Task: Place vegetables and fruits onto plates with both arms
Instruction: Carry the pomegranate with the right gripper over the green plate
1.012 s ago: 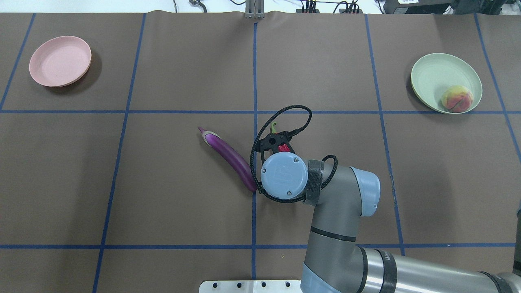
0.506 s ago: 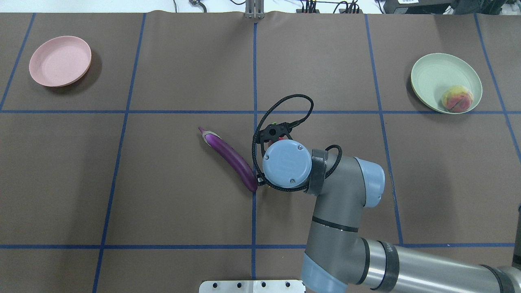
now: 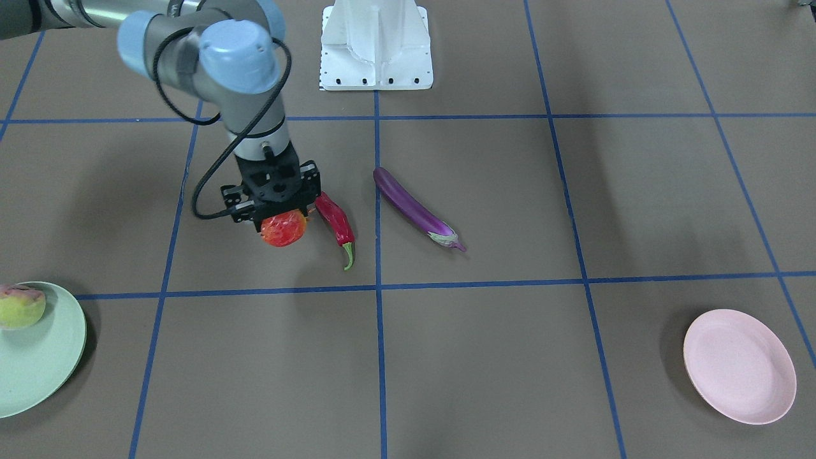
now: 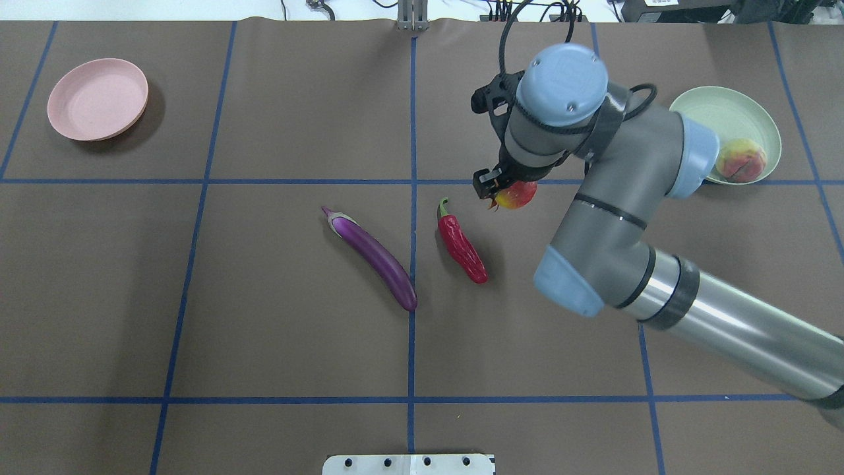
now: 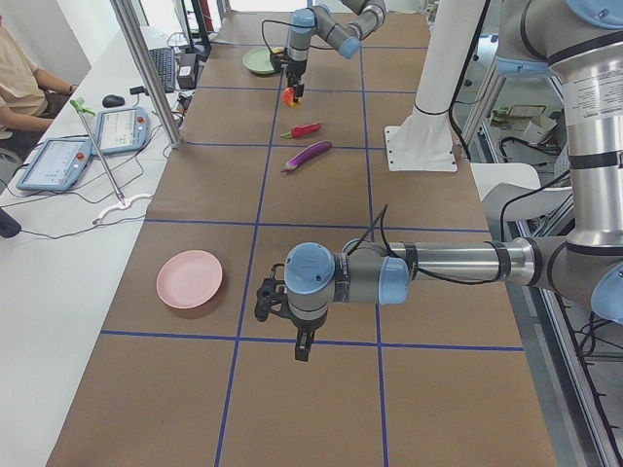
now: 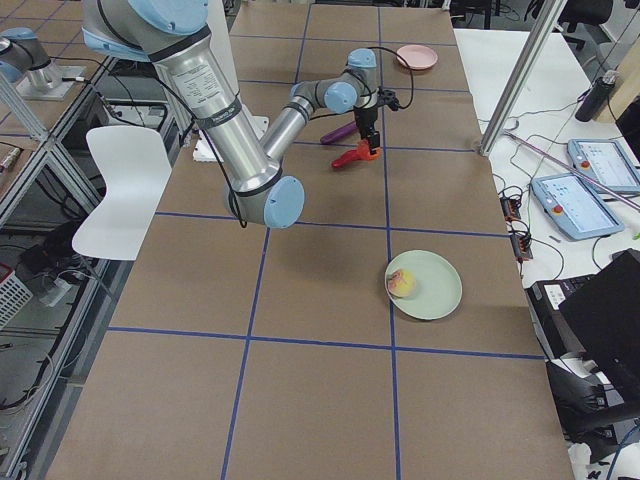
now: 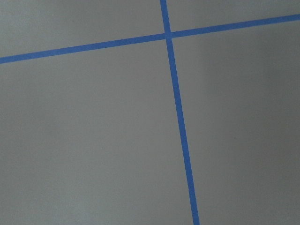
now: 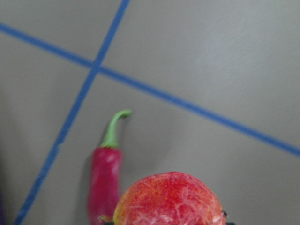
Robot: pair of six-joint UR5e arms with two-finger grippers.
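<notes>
My right gripper [image 4: 511, 188] is shut on the red-orange pomegranate [image 4: 517, 196] and holds it above the table, just right of the red chili pepper [image 4: 461, 245]. The front view shows the gripper [image 3: 280, 215], pomegranate [image 3: 283, 229] and chili [image 3: 335, 220]. The purple eggplant [image 4: 372, 257] lies left of the chili. The peach [image 4: 742, 159] sits on the mint green plate [image 4: 705, 112] at far right. The pink plate [image 4: 97, 99] at far left holds nothing. My left gripper [image 5: 300, 341] shows only in the exterior left view, near the pink plate [image 5: 190, 279]; I cannot tell if it is open or shut.
The white pedestal base [image 3: 376, 44] stands at the robot's table edge. Blue tape lines grid the brown table [image 4: 264, 330]. A metal post [image 5: 146, 68] and tablets [image 5: 56, 161] stand on the operators' side.
My right arm has risen from beside the eggplant and swung toward the far right with the pomegranate in its gripper. The chili pepper now lies uncovered.
</notes>
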